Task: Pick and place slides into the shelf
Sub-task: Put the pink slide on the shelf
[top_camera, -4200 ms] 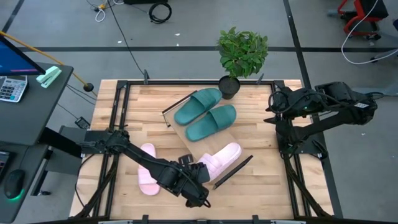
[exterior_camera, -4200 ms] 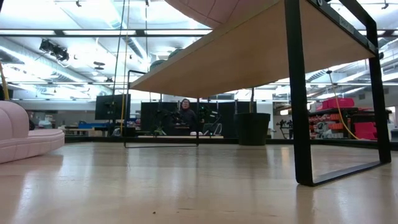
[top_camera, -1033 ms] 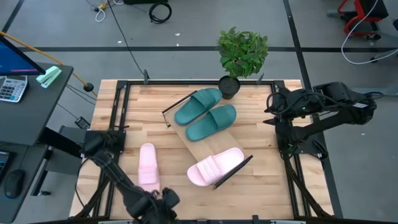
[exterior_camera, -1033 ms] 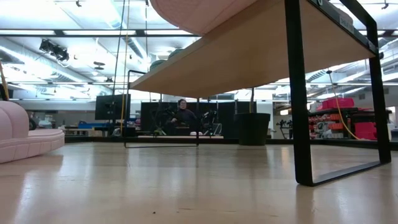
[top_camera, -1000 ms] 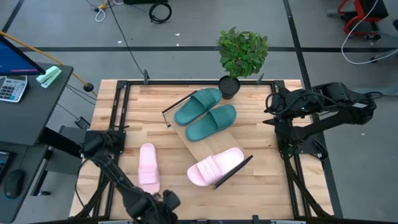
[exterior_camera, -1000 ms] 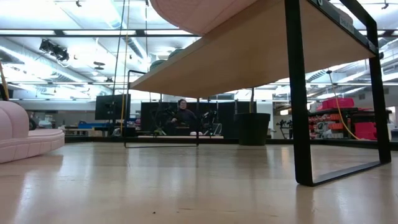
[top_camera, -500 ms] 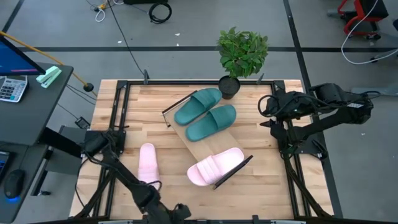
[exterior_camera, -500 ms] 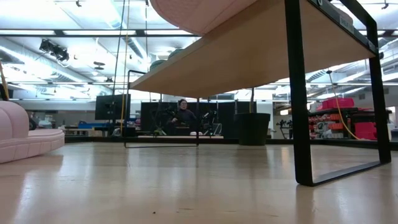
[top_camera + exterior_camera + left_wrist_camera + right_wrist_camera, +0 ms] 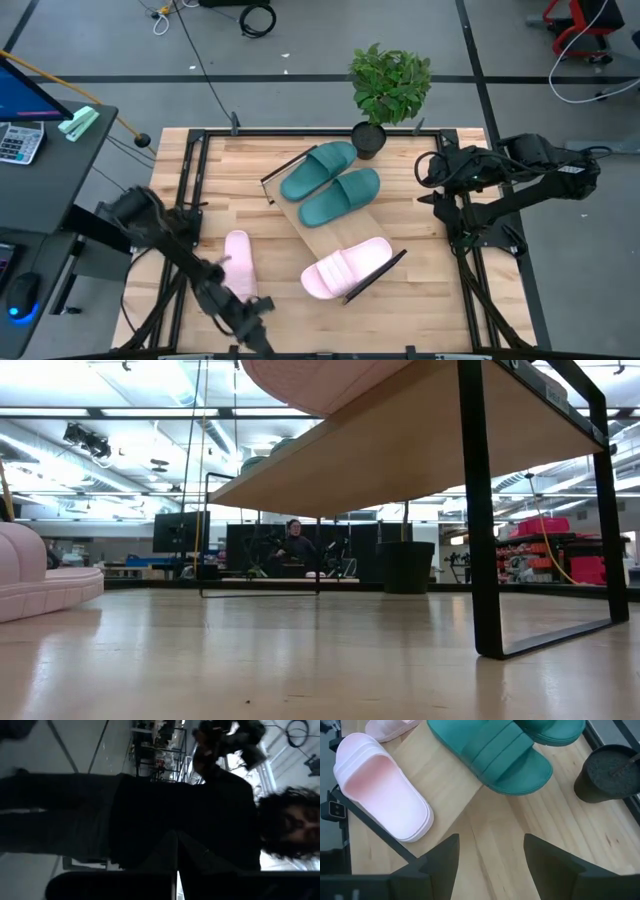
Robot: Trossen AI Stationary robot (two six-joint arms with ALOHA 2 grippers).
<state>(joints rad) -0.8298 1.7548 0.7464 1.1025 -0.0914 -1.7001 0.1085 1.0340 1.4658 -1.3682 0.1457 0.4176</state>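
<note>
The shelf [image 9: 318, 222] lies slantwise across the middle of the table. Two teal slides [image 9: 330, 183] rest sole down on its far end, and a pink slide [image 9: 346, 267] on its near end. A second pink slide [image 9: 238, 264] lies sole down on the tabletop to the shelf's left, also in the low view [image 9: 40, 575]. My left gripper [image 9: 252, 322] hangs near the table's near edge, just beyond that slide's near end, shut and empty; its wrist view [image 9: 176, 882] shows a person, not the table. My right gripper [image 9: 425, 176] hovers open at the far right, looking down on the shelf [image 9: 490, 865].
A potted plant [image 9: 385, 95] stands at the table's far edge, beside the teal slides. The shelf's black end bars [image 9: 480, 510] stand on the tabletop. A person [image 9: 293, 545] sits in the room behind. Bare tabletop [image 9: 420, 240] lies right of the shelf.
My left arm has moved toward the table's near edge, and its gripper has tipped up from pointing downward to pointing level. The pink slide on the shelf has shifted a little; the other slides and the shelf have kept still.
</note>
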